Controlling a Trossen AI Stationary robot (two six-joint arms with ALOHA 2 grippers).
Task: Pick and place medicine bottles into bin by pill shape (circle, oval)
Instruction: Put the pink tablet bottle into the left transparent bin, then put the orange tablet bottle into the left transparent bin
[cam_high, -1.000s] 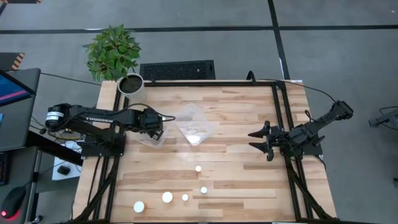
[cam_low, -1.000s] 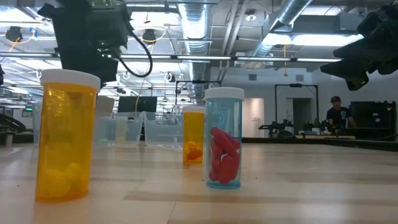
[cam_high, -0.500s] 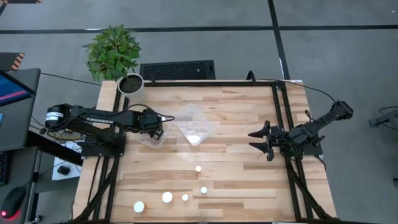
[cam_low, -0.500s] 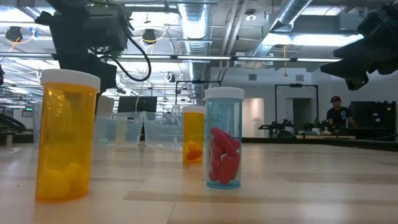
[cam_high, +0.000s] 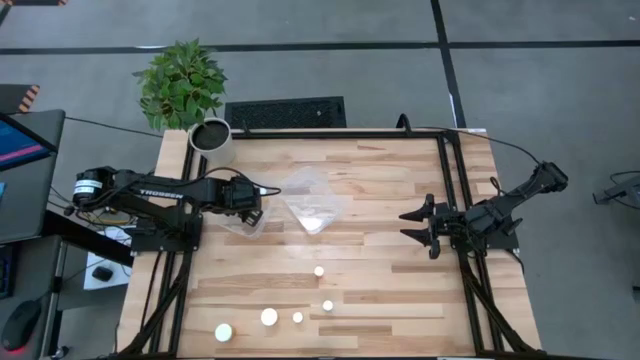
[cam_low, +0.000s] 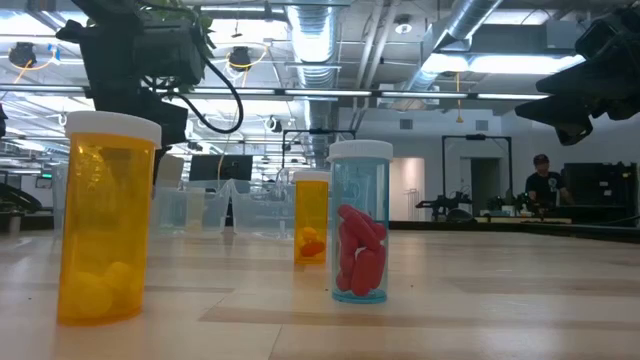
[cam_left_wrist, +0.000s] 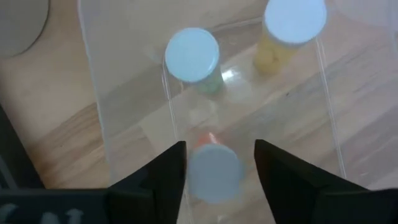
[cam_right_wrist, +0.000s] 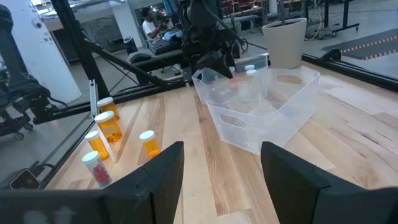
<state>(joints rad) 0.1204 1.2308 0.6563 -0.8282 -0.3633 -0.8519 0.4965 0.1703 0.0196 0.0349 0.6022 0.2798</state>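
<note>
Looking straight down, the high view shows the left gripper (cam_high: 250, 208) over a clear bin (cam_high: 243, 222) near the tabletop's left edge, with a second clear bin (cam_high: 315, 205) just beside it toward the middle. The right gripper (cam_high: 420, 226) hangs near the right edge, its fingers spread and empty. Five bottles stand toward the near edge: one (cam_high: 319, 271) ahead of the others, then caps at (cam_high: 327, 306), (cam_high: 298, 317), (cam_high: 269, 317) and (cam_high: 224, 332). A plant (cam_high: 183, 85) sits at the far left corner.

The low view has an orange bottle (cam_low: 105, 220) closest, a clear bottle (cam_low: 360, 222) with red oval pills, and another orange bottle (cam_low: 311, 216) behind it. A person (cam_low: 543, 185) stands far back in the room.

The left wrist view looks down into the bin (cam_left_wrist: 99, 118): the fingers (cam_left_wrist: 165, 174) stand apart with a white-capped bottle (cam_left_wrist: 214, 174) between them, not clamped. Two more bottles, one (cam_left_wrist: 193, 56) and one yellow-bodied (cam_left_wrist: 291, 25), stand farther in.

The right wrist view shows the bins (cam_right_wrist: 261, 106), five bottles (cam_right_wrist: 102, 140) on the wood, and the right fingers (cam_right_wrist: 289, 174) apart.
</note>
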